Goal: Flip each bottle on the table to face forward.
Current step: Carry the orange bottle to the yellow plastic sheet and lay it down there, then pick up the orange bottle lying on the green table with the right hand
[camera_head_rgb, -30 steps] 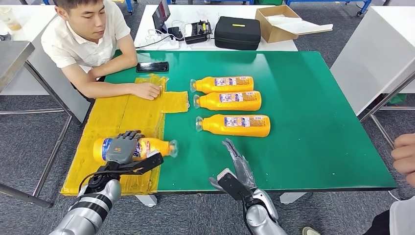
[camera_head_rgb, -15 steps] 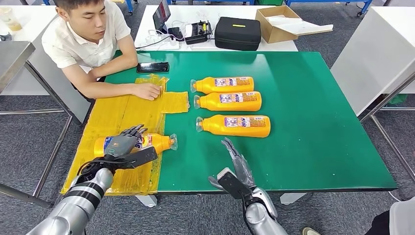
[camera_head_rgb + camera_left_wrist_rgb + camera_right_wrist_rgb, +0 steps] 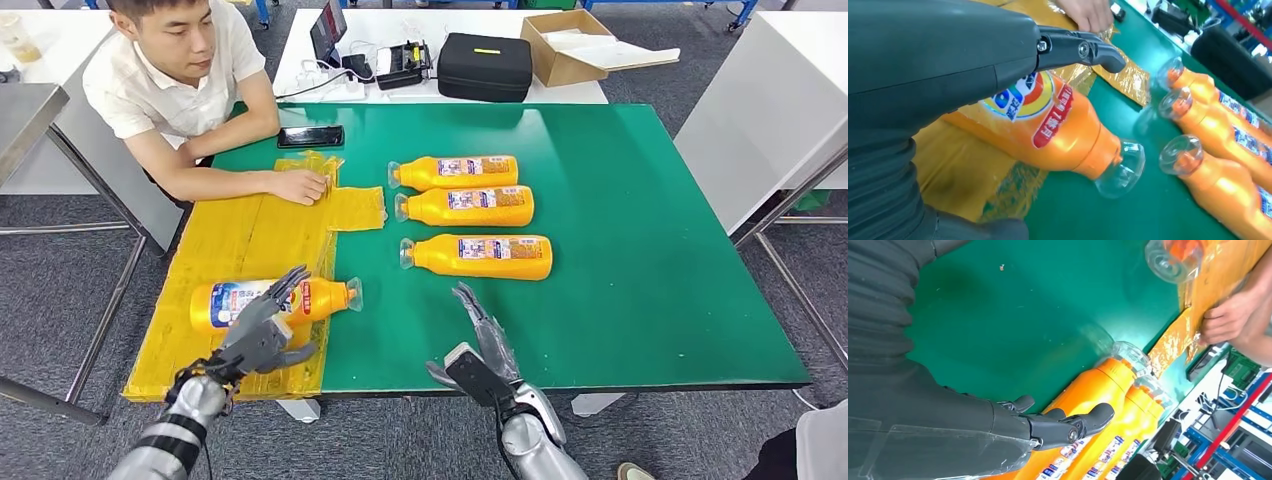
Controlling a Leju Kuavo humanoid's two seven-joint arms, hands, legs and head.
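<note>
Now the bottle (image 3: pixel 270 301) lies just beyond the released left robot hand (image 3: pixel 258 335).

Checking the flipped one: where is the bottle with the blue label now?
In the head view the blue-label bottle lies on its side on the yellow sheet at the table's near left, cap toward the green mat, just beyond the left hand.

The green worktop (image 3: pixel 620 290) carries a crinkled yellow sheet (image 3: pixel 250 240) over its left part. On that sheet lies one orange bottle (image 3: pixel 270 300) on its side, its clear cap reaching just past the sheet's edge. Three more orange bottles (image 3: pixel 470 205) lie side by side on the bare green, caps to the left. A dark phone (image 3: pixel 311 136) rests near the far edge, and a person's hand (image 3: pixel 300 185) rests on the sheet.
</note>
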